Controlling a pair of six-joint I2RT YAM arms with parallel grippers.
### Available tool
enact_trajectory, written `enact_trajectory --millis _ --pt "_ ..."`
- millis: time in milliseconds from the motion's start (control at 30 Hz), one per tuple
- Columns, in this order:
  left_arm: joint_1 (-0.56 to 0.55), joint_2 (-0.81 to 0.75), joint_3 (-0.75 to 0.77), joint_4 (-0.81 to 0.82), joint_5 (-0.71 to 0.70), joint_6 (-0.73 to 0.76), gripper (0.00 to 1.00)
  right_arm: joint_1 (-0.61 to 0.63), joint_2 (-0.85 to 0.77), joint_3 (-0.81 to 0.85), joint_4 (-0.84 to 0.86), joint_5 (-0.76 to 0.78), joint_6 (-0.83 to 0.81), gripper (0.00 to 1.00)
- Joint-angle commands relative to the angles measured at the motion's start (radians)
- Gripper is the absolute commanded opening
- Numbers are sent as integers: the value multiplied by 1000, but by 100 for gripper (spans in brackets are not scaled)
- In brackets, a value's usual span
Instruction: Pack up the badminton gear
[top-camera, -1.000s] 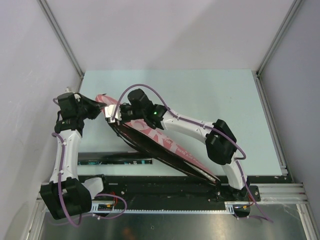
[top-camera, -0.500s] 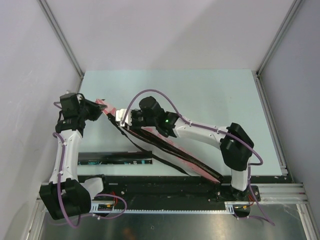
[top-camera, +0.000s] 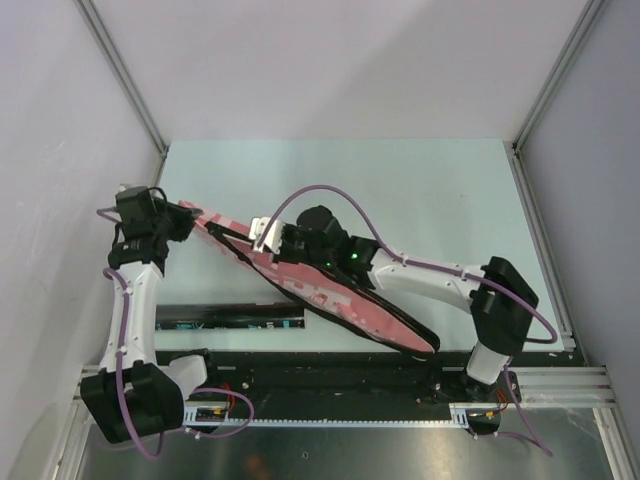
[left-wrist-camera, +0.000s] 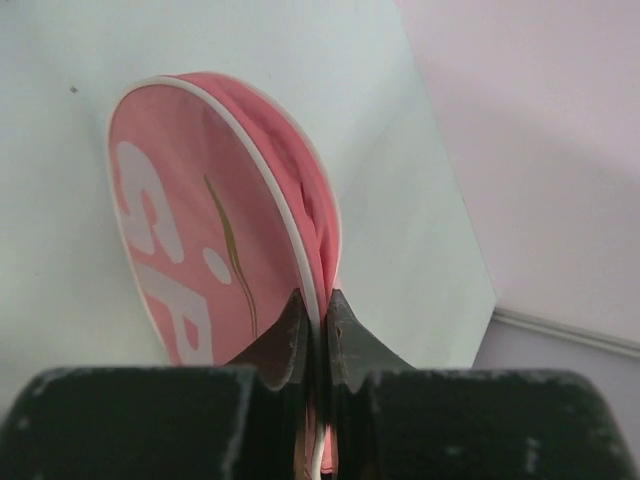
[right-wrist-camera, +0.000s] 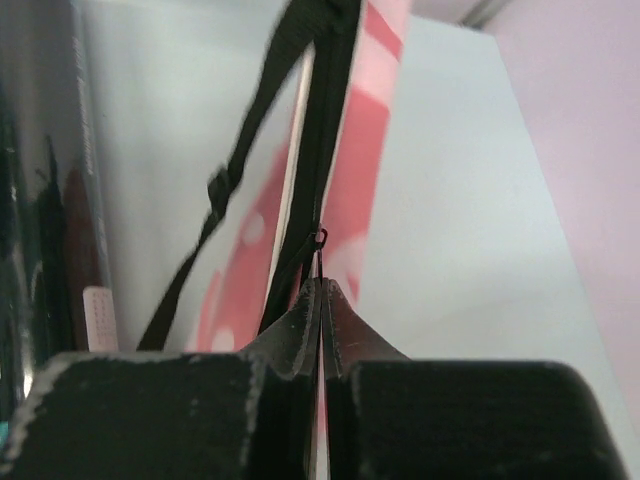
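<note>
The pink bag (top-camera: 330, 295) is held up off the bench (top-camera: 440, 200) by the two tools on a slant, its rounded head toward 10 o'clock and its narrow end toward 5 o'clock by the base of the right arm. The left tool (top-camera: 192, 216) meets the bag at the 10 o'clock end. In the left wrist view that tool (left-wrist-camera: 318, 322) has its two dark fingers (left-wrist-camera: 292, 335) pressed together on the white-piped rim of the bag (left-wrist-camera: 200, 230), pinching the fabric edge, with large white letters showing on the pink face to the left of the rim. The right tool (top-camera: 264, 236) sits over the upper edge of the bag, a little toward 4 o'clock from the left tool and apart from it. In the right wrist view this tool (right-wrist-camera: 320, 300) is closed on the small black zipper pull (right-wrist-camera: 320, 240), whose thin tab runs down between the fingertips. The dark zipper line runs on toward 12 o'clock along the bag (right-wrist-camera: 365, 150). A black strap (right-wrist-camera: 240, 165) hangs loosely beside the zipper on its 9 o'clock side. A long black tube (top-camera: 230, 320) lies along the near edge of the bench at about 7 o'clock, parallel to that edge. Its right end is near the bag's lower side, but whether they touch cannot be told.
</note>
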Motion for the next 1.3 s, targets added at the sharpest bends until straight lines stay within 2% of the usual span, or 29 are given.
enact_trajectory --millis 0,133,300,600,700,867,1033,1267 --pt "48 -7 78 142 -185 -10 0 -8 -141 -107 -59 245 66 0" --pt "73 31 90 142 -267 -10 0 -20 -255 -250 -34 421 120 0" --pt "123 95 129 149 -262 -14 0 -23 -416 -435 -49 564 166 0" --pt "211 220 201 192 -154 -28 0 -9 -706 -647 -148 894 348 0" --pt "211 243 209 210 -113 -20 0 -11 -799 -699 -137 949 391 0" --pt "206 283 193 247 -41 16 0 -38 -905 -777 -114 950 439 0" --pt "191 274 163 289 22 72 0 -43 -902 -773 -68 898 453 0" --pt "186 235 66 367 130 44 0 -55 -890 -768 -94 765 563 0"
